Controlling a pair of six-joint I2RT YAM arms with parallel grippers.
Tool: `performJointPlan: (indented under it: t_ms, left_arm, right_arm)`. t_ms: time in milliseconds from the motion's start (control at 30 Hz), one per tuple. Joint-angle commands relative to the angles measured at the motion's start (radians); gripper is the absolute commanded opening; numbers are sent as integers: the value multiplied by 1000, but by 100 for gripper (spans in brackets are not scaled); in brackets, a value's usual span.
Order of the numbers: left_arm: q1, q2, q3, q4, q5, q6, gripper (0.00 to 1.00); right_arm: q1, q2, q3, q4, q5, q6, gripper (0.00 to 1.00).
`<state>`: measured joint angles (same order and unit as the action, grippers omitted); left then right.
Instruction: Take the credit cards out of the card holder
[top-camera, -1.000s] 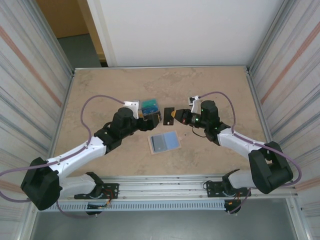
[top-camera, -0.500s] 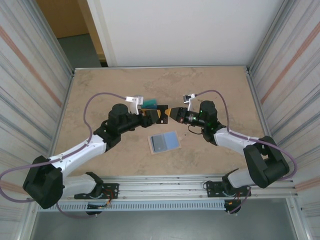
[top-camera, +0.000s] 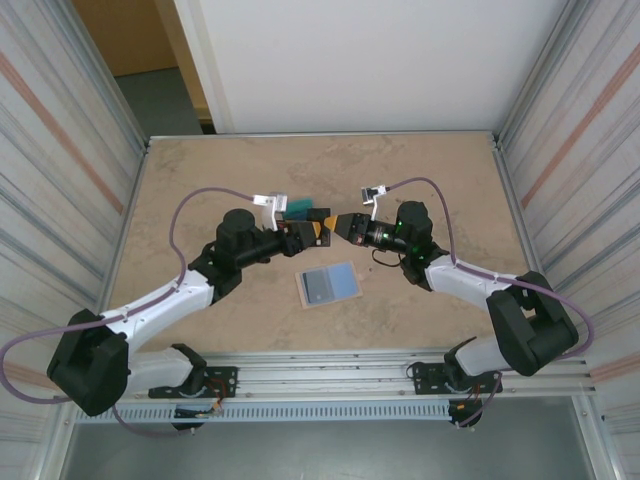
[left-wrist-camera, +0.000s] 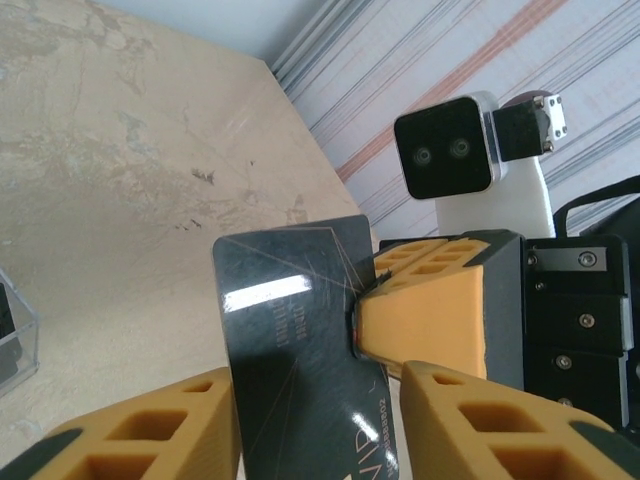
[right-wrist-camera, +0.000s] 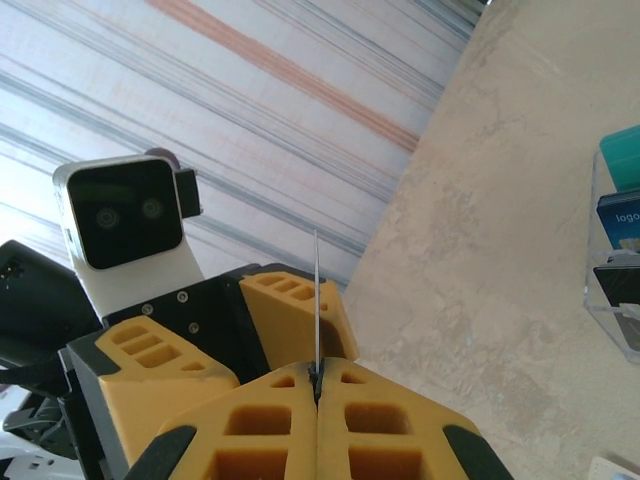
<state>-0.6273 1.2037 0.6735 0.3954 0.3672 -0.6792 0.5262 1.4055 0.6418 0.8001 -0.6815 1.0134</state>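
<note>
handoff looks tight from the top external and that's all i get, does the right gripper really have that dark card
observer: Yes. In the right wrist view the right gripper is shut on the dark card, which stands edge-on out of its tips.
operator: where on the card is it biting
observer: The left wrist view shows its tip taking only a narrow bite on one side edge of the card.
operator: is the left gripper on it
observer: The left gripper has a finger at each side of the card's near end. I can't tell whether they are pressing it.
</note>
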Motion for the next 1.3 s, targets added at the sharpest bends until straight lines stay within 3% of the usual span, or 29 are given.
performJointPlan:
  t_ms: [0,233,367,467,567,667,800,1000,1267]
  left_arm:
    - [5,2,-13,47,39,-8,41]
    - [5,23,-4,75,83,-7,25]
    - [5,35,5,78,104,4,11]
    - [5,29,24,34,108,49,1]
    - [7,-3,67,-97,79,155,0]
    - [16,-36,133,-274,36,320,0]
    - [51,-46,226,-483,-13,559,0]
    - [89,55,360,-671,5,868,0]
    - [90,264,516,-771,-115,1115,0]
  right_arm:
    - [2,-34,24,34,12,-5,5]
    - [6,-30,26,50,9,2,5]
    - [8,-30,25,48,4,2,7]
    - [5,-36,22,19,10,-10,18]
    - [5,-63,30,-79,35,-58,45]
    - [6,-110,43,-228,85,-130,58]
    - [12,-191,63,-447,196,-231,64]
    - [15,-281,85,-681,366,-307,68]
    - [15,-330,88,-816,491,-323,71]
